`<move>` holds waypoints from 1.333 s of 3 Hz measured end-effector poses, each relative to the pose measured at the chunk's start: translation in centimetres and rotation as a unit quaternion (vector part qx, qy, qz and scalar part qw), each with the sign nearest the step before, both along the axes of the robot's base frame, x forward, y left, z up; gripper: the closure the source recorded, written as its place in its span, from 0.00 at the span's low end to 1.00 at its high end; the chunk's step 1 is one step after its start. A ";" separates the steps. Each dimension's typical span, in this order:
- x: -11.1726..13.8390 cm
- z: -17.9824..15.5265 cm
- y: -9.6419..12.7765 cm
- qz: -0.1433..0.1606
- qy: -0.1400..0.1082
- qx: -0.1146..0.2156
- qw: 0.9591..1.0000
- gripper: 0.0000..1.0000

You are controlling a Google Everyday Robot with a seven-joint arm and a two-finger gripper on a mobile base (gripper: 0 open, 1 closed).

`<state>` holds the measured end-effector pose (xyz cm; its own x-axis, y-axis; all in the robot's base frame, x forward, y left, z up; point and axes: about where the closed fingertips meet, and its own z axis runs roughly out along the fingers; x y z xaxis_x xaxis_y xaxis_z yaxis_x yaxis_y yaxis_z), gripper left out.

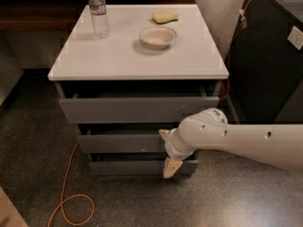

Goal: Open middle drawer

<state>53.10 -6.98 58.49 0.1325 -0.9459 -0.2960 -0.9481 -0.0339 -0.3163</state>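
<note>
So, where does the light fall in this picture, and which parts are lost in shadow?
Camera view: light falls from above, the white tabletop is brightest; the bowl casts a soft shadow; the middle drawer is dim, the gap above it dark; the open gripper at its right end is well lit.

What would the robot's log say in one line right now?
gripper: at right end of middle drawer front | fingers: spread apart | top drawer: ajar

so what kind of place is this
Likely a robotics lab or workshop: a grey drawer cabinet, an orange cable loose on the floor, dark equipment at right. The gripper is at the middle drawer front.
</note>
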 end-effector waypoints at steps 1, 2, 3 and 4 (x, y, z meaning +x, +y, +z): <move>2.3 -3.7 -0.2 -0.012 0.006 -0.006 1.000 0.26; 4.1 -6.9 -0.3 -0.018 0.013 -0.016 1.000 0.38; 6.3 -10.9 -0.2 -0.023 0.023 -0.025 0.999 0.08; 8.1 -13.4 0.0 -0.026 0.026 -0.032 0.999 0.00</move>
<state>61.16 -7.01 45.06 0.0686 -0.9685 -0.2395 -0.9640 -0.0025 -0.2660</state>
